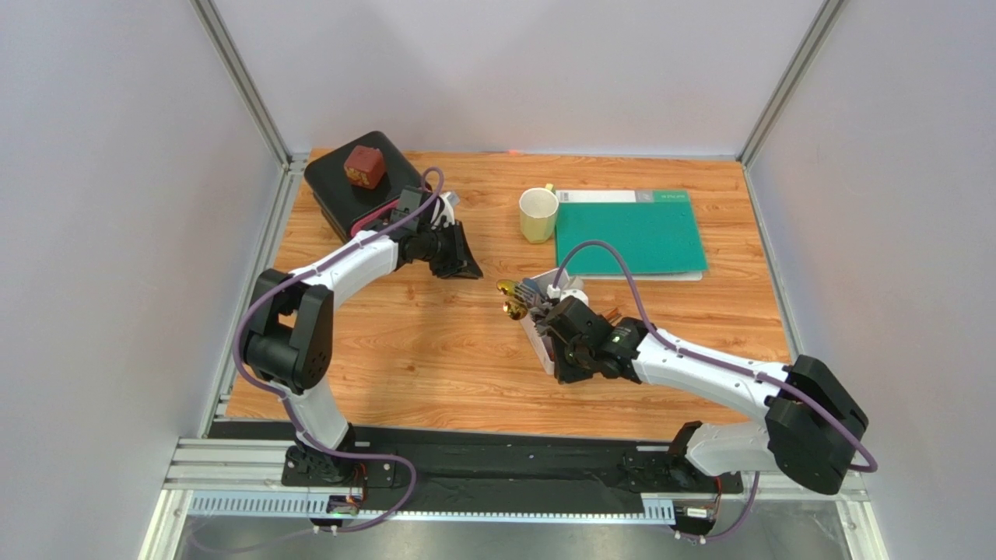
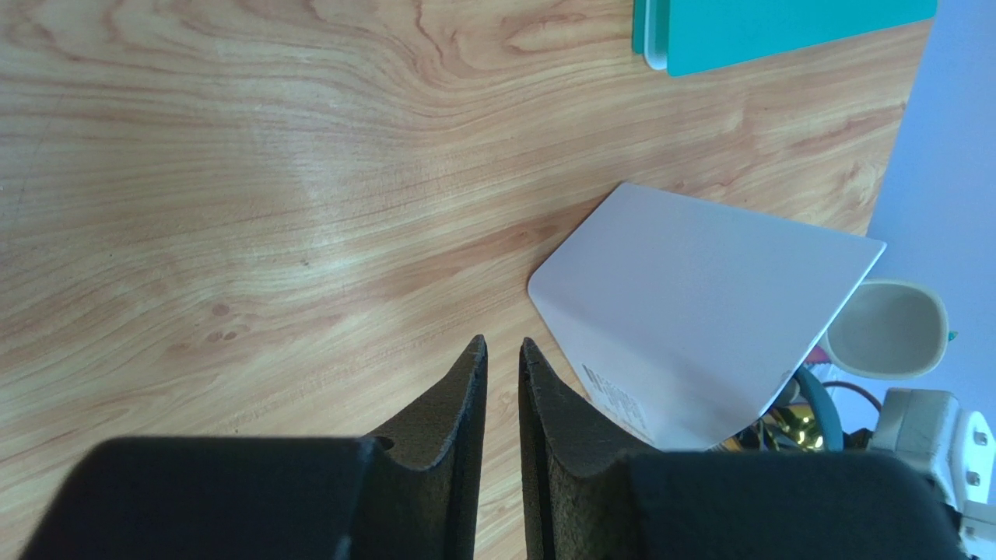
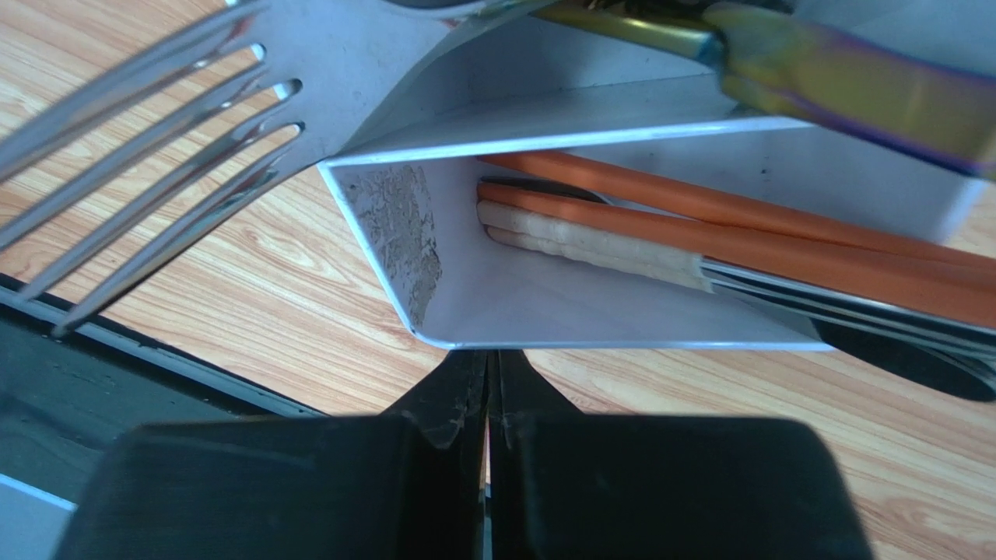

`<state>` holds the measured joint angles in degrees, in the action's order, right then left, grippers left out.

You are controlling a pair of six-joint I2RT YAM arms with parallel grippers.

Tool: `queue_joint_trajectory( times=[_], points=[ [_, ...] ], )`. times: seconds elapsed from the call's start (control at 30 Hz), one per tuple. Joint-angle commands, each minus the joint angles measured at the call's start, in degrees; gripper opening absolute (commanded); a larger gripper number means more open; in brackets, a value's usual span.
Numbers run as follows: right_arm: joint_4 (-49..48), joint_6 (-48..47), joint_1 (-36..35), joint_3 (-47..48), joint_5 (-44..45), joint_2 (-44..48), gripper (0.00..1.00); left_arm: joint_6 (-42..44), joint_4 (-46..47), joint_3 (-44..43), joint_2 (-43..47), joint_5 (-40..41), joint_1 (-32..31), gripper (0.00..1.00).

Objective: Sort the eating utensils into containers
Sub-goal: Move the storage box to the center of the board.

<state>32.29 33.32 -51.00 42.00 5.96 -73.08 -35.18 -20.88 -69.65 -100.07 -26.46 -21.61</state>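
Utensils (image 1: 514,301) sit bunched in the white tray (image 1: 535,336) near the middle of the worktop (image 1: 444,350), gold ends poking past its rim. The right fingers (image 3: 462,391) are pressed together with nothing between them, their tips right at the tray's near wall. Whether they touch it is unclear. The left fingers (image 2: 462,397) stand a narrow slit apart, gripping nothing, over bare wood near the black box (image 1: 351,193).

Only the right wrist view looks into the tray. Two orange chopsticks (image 3: 701,204) and a pale stick (image 3: 585,242) lie in one compartment, a silver fork (image 3: 152,105) juts over the rim, and an iridescent handle (image 3: 853,82) crosses above. The left wrist view shows the tray's plain white outer side, with a cream cup (image 2: 894,327) and a green folder (image 2: 760,23) beyond.
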Motion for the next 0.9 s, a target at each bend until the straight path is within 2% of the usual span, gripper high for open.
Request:
queue_joint_trajectory(
  times=[0.0,0.87],
  points=[
    [-8.12,-0.54,-0.50,0.27,0.90,-1.98,0.00,1.52,0.32,0.57,2.51,0.27,0.42,0.22],
    [-12.07,-5.81,-0.32,10.56,4.41,-15.78,0.00,2.39,-1.18,2.59,5.68,3.52,0.42,0.22]
  ],
)
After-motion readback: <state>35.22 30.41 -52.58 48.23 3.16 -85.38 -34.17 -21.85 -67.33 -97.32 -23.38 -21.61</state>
